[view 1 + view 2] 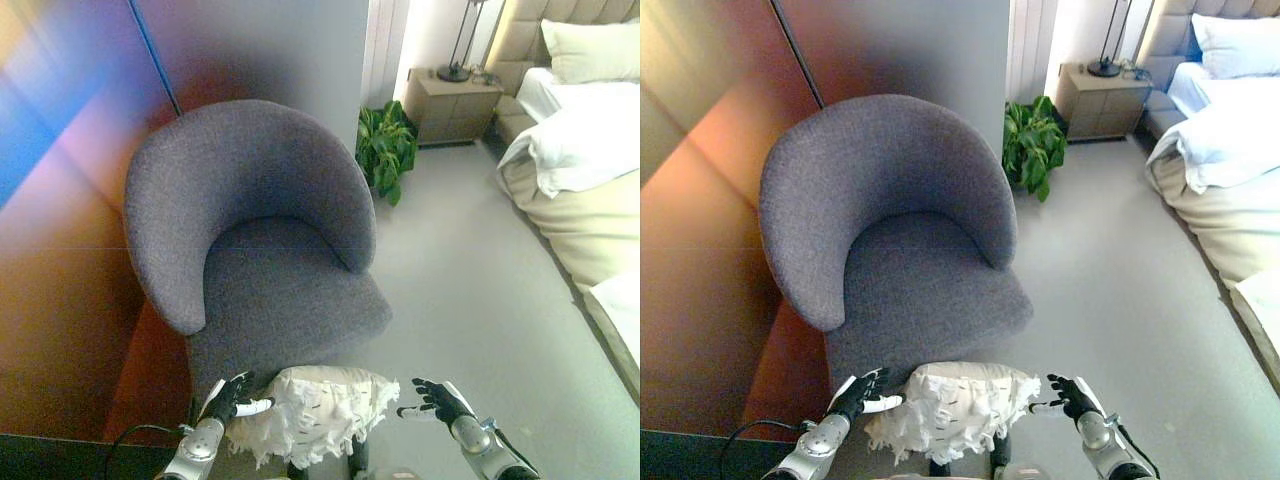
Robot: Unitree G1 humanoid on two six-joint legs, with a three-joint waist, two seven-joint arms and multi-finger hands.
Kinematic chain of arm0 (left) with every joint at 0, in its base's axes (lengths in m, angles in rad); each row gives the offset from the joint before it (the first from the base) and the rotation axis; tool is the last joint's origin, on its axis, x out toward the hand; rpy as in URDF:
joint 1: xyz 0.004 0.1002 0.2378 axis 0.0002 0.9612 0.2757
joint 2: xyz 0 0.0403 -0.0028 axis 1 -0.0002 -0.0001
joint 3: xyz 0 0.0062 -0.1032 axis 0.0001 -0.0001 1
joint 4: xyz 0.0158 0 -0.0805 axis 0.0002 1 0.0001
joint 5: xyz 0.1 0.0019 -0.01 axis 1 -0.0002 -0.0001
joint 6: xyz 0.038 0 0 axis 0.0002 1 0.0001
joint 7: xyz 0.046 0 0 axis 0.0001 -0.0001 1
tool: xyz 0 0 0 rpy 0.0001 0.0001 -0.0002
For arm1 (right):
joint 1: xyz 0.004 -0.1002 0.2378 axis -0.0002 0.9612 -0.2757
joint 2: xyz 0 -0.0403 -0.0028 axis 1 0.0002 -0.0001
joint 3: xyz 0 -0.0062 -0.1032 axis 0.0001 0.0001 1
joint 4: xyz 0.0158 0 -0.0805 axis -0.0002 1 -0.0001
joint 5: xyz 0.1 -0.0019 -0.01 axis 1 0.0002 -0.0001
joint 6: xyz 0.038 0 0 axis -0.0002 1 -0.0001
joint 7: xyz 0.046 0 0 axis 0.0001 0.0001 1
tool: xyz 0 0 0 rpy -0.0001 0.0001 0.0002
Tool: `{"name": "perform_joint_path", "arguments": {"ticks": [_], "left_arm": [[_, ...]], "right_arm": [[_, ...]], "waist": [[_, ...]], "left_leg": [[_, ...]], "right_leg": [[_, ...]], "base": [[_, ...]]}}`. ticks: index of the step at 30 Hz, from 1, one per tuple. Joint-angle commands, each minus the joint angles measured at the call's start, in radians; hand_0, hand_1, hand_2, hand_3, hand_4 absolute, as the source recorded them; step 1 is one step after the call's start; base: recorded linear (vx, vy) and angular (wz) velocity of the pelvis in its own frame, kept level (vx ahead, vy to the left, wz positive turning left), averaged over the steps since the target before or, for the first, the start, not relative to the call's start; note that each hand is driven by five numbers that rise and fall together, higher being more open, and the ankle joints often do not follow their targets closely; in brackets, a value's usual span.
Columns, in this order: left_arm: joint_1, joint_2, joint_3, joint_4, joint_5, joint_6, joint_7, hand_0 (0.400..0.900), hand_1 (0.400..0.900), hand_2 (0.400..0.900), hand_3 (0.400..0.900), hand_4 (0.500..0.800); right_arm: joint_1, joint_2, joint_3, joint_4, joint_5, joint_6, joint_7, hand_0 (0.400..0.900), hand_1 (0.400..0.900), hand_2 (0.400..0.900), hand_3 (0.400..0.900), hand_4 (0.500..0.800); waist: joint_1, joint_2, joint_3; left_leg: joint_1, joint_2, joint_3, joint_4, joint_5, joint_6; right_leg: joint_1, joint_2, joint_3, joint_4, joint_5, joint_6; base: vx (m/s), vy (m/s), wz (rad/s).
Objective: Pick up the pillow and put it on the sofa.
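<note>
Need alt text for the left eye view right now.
A white fringed pillow sits between the robot's open left hand and right hand, just before a grey armchair. A potted plant and a bed lie beyond.

You have the pillow [318, 410] lowest in view just before the armchair's [255, 245] seat edge, the left hand [232, 397] at its left side and the right hand [437, 399] off to its right, with the plant [385, 147], nightstand [452, 106] and bed [575, 190] beyond on the right.
</note>
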Motion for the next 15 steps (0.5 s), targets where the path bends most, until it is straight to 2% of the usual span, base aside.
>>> {"name": "perform_joint_path", "arguments": {"ticks": [1, 9, 15], "left_arm": [[-0.107, 0.022, 0.005, 0.043, -0.012, -0.029, 0.003, 0.900, 0.900, 0.900, 0.900, 0.800], [-0.120, 0.013, -0.003, 0.067, 0.000, -0.026, 0.025, 0.900, 0.900, 0.900, 0.900, 0.800], [-0.174, 0.018, -0.012, 0.070, -0.011, -0.014, 0.048, 0.900, 0.900, 0.900, 0.900, 0.800]], "right_arm": [[-0.122, -0.025, 0.055, -0.031, 0.015, -0.028, -0.050, 0.900, 0.900, 0.900, 0.900, 0.800], [-0.127, -0.030, 0.055, -0.042, 0.018, -0.030, -0.068, 0.900, 0.900, 0.900, 0.900, 0.800], [-0.172, -0.033, 0.069, -0.070, 0.037, -0.018, -0.094, 0.900, 0.900, 0.900, 0.900, 0.800]], "waist": [[-0.034, -0.033, 0.004], [-0.049, -0.036, 0.028], [-0.061, -0.041, 0.082]], "left_leg": [[-0.066, 0.022, -0.006, 0.076, -0.054, -0.010], [-0.080, 0.023, 0.004, 0.098, -0.063, -0.008], [-0.119, 0.025, 0.011, 0.132, -0.065, -0.007]], "right_leg": [[-0.003, -0.126, 0.060, 0.088, -0.087, 0.164], [-0.023, -0.135, 0.079, 0.105, -0.086, 0.171], [-0.066, -0.140, 0.097, 0.130, -0.080, 0.172]], "base": [[-0.03, -0.007, -0.06], [0.00, -0.013, -0.04], [-0.05, -0.026, -0.04]]}}
